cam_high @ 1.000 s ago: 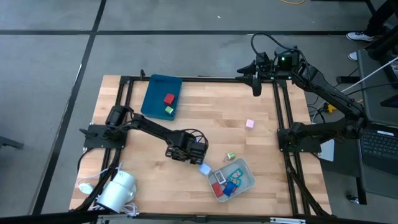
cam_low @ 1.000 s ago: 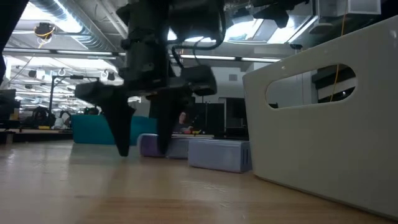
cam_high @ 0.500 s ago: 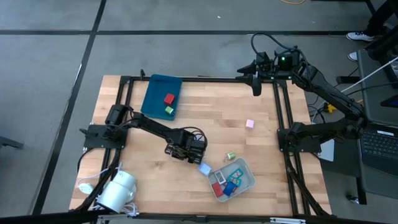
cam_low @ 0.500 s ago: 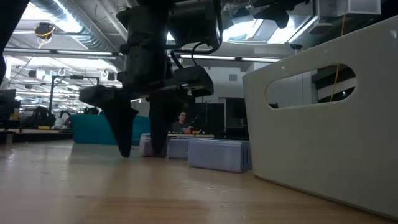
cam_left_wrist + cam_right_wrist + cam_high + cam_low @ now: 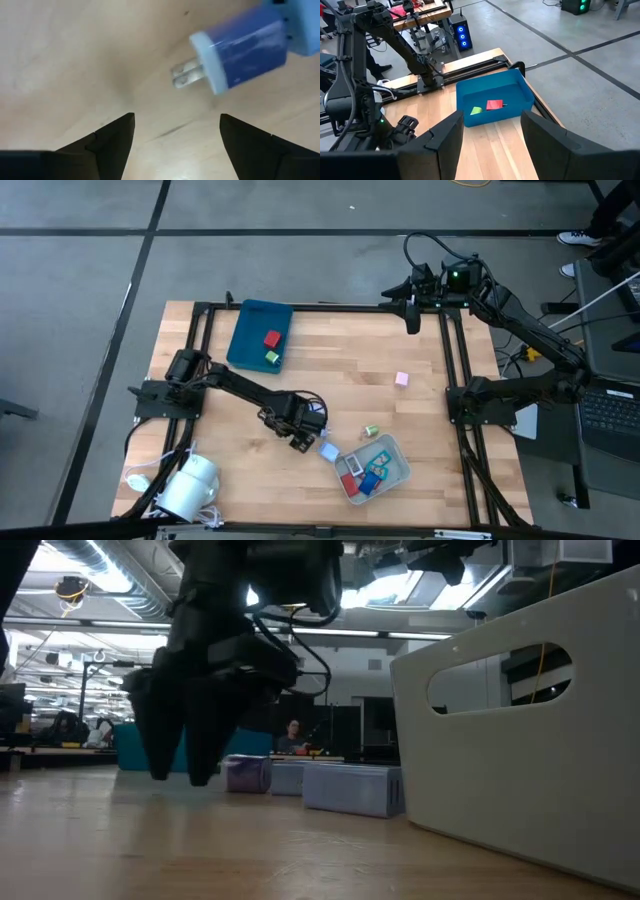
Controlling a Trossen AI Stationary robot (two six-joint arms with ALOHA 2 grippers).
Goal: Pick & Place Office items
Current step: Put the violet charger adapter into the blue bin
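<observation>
My left gripper (image 5: 303,434) (image 5: 175,127) points down, open, a little above the bare wood in the table's near middle. A light blue plug-like block (image 5: 242,42) with two metal prongs lies flat on the wood just beyond its fingertips, untouched, partly under my left arm. The pale grey tray (image 5: 395,470) holds several red and blue items. A pink item (image 5: 401,379) and a small green one (image 5: 370,430) lie loose on the table. My right gripper (image 5: 492,137) hangs open, high over the far right corner (image 5: 412,315).
The dark teal tray (image 5: 258,335) at the far left holds a red (image 5: 271,339) and a green (image 5: 271,357) item. A white cylinder (image 5: 190,485) with a cable sits at the near left corner. Black frame rails (image 5: 455,380) run along the table's edges.
My left gripper has rolled about its downward-pointing line, so its two fingers stand in a new direction over the same patch of wood. The blue block has not moved.
</observation>
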